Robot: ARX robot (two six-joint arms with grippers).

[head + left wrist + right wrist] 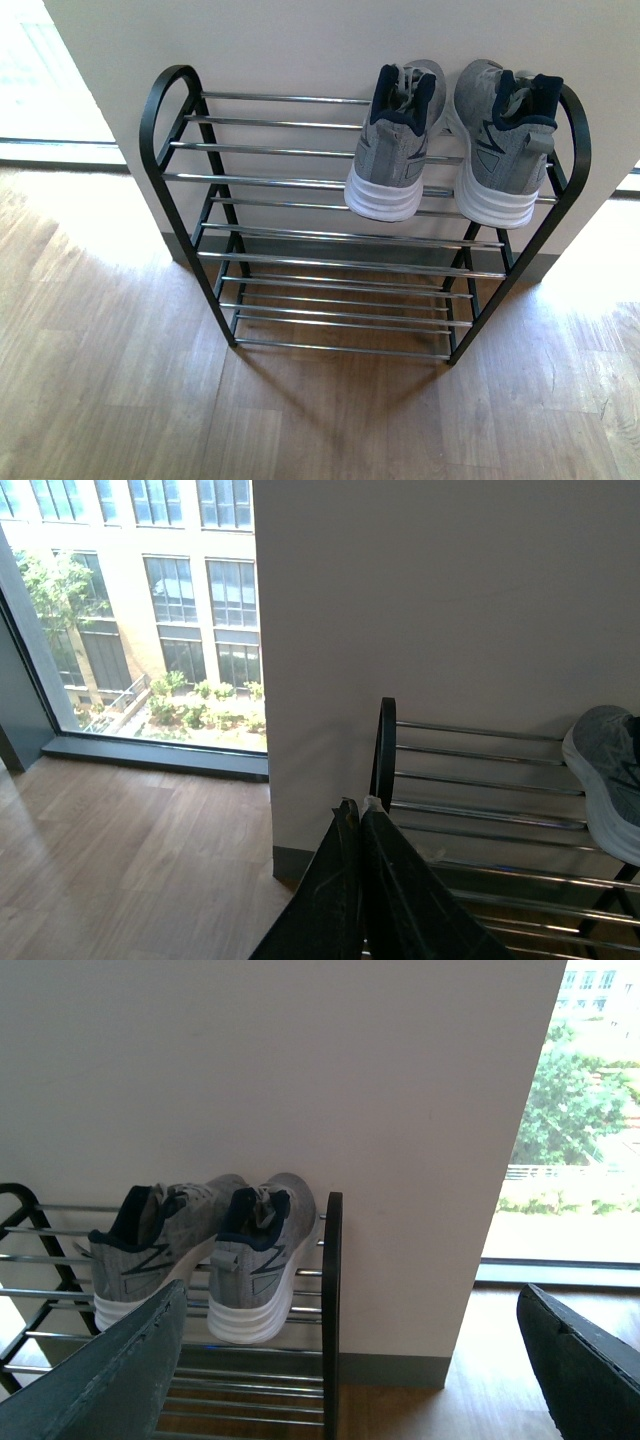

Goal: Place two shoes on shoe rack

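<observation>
Two grey knit shoes with white soles and navy collars stand side by side on the top tier of the shoe rack point(300, 150), at its right end: one shoe point(397, 145) and the other point(503, 150), heels toward me. Neither arm shows in the front view. My left gripper point(358, 805) is shut with nothing in it, held back from the rack's left end point(385, 750); one sneaker point(605, 785) shows at that view's edge. My right gripper point(350, 1345) is open and empty, held back from the rack's right end point(333, 1300), with both sneakers point(255, 1255) beyond its fingers point(120, 1370).
The rack stands against a white wall point(300, 50) on a wooden floor point(100, 380). Its lower tiers point(340, 290) hold nothing. Floor-to-ceiling windows point(130, 610) flank the wall on both sides.
</observation>
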